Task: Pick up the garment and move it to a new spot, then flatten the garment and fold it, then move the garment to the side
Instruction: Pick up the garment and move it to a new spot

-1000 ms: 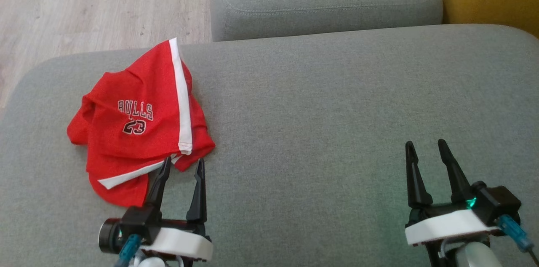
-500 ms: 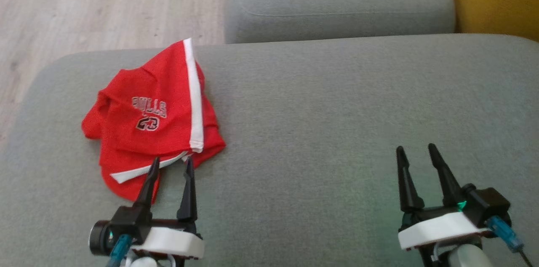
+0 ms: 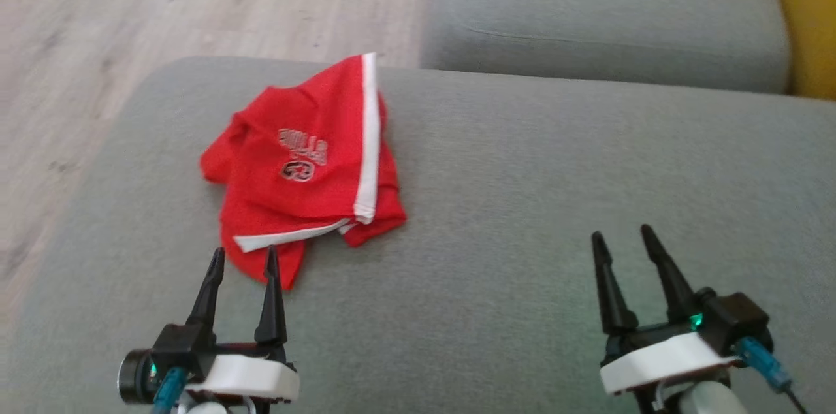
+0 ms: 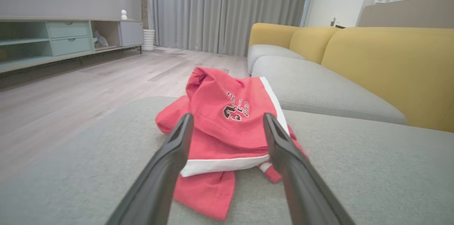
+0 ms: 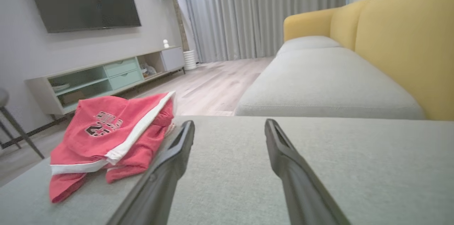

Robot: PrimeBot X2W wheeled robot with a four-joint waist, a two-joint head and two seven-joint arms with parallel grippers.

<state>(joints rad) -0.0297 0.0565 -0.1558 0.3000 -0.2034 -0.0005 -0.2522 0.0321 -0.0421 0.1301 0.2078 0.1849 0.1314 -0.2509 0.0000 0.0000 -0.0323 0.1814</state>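
Two grippers sit low in the head view, both with fingers spread wide and nothing between them. The left gripper point(image 3: 244, 251) points at the red garment point(image 3: 307, 172), which lies crumpled on the grey seat cushion point(image 3: 522, 205) directly ahead of its fingertips. The garment's nearest red flap overlaps the tip of that gripper's inner finger in this view, though whether they touch cannot be told. The right gripper point(image 3: 622, 232) stands well apart from the garment, which lies far off to its left and somewhat ahead, with bare cushion before it. Pale wooden floor point(image 3: 98, 42) runs beyond the cushion's far edge. From the left wrist view, the left gripper point(image 4: 227, 116) has its jaws wide, and the garment point(image 4: 212, 90) lies just ahead, framed between the two fingers. Its white-trimmed hem and one red flap reach back toward the gap, and its printed lettering faces the camera. A yellow sofa back point(image 4: 390, 69) rises ahead and to this gripper's right. From the right wrist view, the right gripper point(image 5: 230, 122) is likewise wide and empty, and the garment point(image 5: 106, 125) lies heaped ahead and to its left near the cushion's edge, clear of both fingers.
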